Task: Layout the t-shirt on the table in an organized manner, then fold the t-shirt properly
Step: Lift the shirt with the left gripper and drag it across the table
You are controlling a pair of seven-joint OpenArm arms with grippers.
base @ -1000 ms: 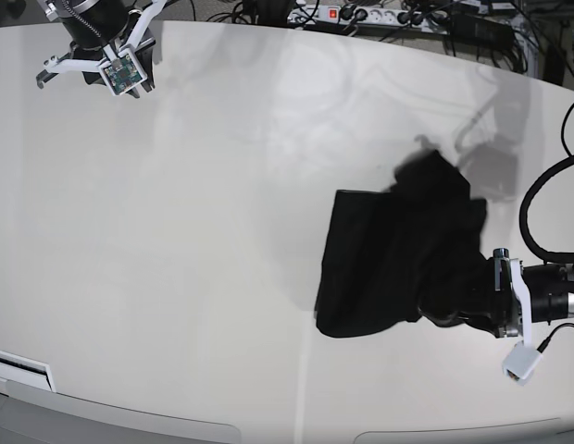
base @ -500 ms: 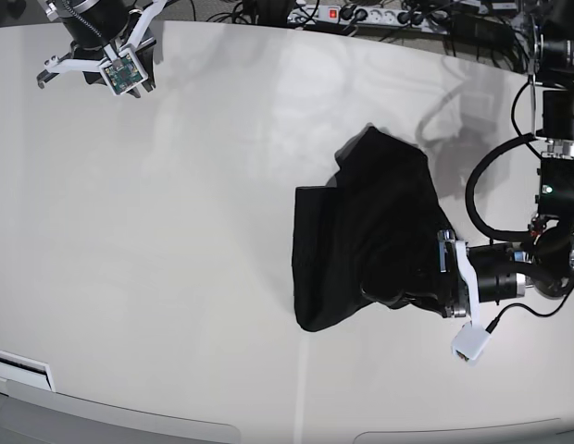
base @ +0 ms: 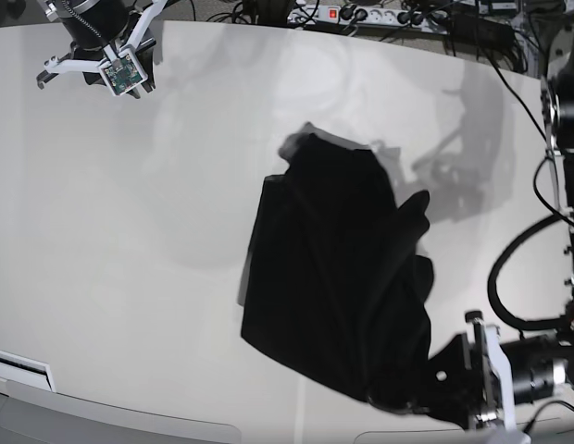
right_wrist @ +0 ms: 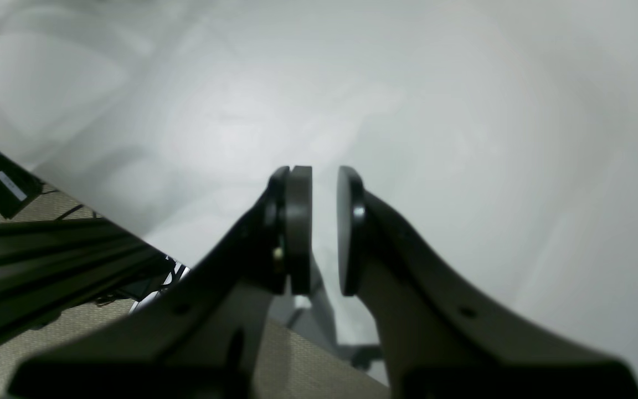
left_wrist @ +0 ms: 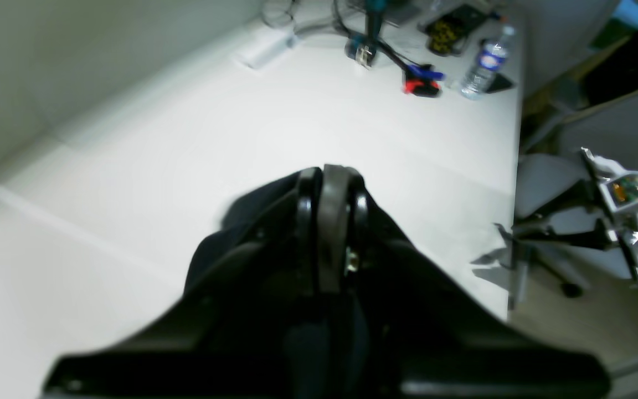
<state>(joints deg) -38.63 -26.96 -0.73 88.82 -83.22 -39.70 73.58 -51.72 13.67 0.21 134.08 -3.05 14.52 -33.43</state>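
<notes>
The black t-shirt (base: 333,277) hangs from my raised left gripper over the off-white table (base: 130,231), right of centre; its far end is motion-blurred. My left gripper (base: 426,402) is above the table's front right edge, shut on the shirt's near end. In the left wrist view the jaws (left_wrist: 330,183) are pressed together with black fabric (left_wrist: 236,227) draped beside them. My right gripper (base: 100,57) sits at the far left corner, away from the shirt. In the right wrist view it (right_wrist: 324,221) is empty with a narrow gap between the pads, above bare table (right_wrist: 407,111).
A power strip (base: 361,17) and cables run along the table's back edge. A water bottle (left_wrist: 482,64) and red and blue items (left_wrist: 421,83) lie at a far end of the white surface. A black cable (base: 509,277) loops by the left arm.
My left gripper has pulled the shirt toward the front edge. The shirt has moved left and stretched out longer. The right arm has not moved.
</notes>
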